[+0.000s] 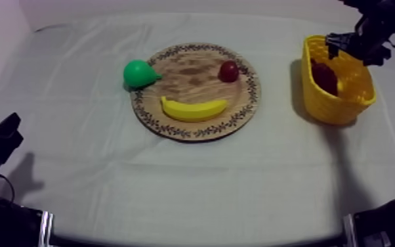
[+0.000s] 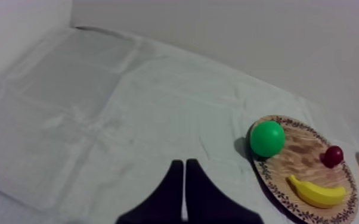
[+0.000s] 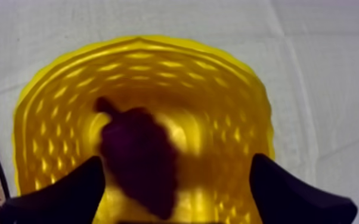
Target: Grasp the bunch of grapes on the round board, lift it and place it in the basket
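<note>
Yellow basket [image 3: 140, 46] holds bunch of grapes [image 3: 140, 161] | right wrist: right gripper [image 3: 177, 164] apart above | left wrist: left gripper [image 2: 183, 163] together

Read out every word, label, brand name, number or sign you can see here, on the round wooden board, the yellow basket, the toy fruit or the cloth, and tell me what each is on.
There is no readable text: no words, labels, brands, numbers or signs.
The rim of the round wooden board carries only a dark repeating pattern, no letters.
The yellow basket, dark bunch of grapes, yellow banana, green pear, small red fruit and grey-white cloth are all unmarked.
</note>
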Controlling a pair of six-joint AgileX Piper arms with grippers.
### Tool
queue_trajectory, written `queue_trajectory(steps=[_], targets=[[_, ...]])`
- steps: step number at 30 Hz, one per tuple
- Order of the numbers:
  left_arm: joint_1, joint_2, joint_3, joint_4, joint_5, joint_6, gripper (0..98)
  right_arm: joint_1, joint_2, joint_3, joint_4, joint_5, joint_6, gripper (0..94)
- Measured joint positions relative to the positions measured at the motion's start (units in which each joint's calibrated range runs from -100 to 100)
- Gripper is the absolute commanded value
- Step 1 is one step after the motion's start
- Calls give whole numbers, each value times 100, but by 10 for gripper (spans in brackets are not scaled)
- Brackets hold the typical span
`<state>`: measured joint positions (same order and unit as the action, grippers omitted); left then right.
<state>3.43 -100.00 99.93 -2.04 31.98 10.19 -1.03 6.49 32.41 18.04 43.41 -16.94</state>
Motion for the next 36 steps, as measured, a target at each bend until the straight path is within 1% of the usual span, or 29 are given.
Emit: queue_trajectory(steps=[6, 9, 11, 13, 17, 21, 27, 34, 36], targets=[[0, 0, 0, 0, 0, 0, 1, 0, -236, 207, -10, 32, -7, 411], [0, 0, 0, 0, 0, 0, 1, -37, -331, 263, -17, 105, -5, 273], [0, 0, 0, 0, 0, 0, 1, -65, -396, 280, -28, 146, -4, 202], [0, 0, 0, 0, 0, 0, 1, -85, -450, 286, -53, 173, 12, 160], [0, 0, 0, 0, 0, 0, 1, -102, -583, 294, -128, 238, 89, 107], [0, 0, 0, 0, 0, 0, 1, -121, -690, 300, -215, 356, 168, 79], [0, 0, 0, 0, 0, 0, 1, -85, -924, 320, -386, 386, 287, 62], [0, 0, 0, 0, 0, 0, 1, 24, -1410, 68, -728, 450, 547, 60], [0, 0, 0, 0, 0, 0, 1, 35, -1648, 61, -780, 450, 613, 60]])
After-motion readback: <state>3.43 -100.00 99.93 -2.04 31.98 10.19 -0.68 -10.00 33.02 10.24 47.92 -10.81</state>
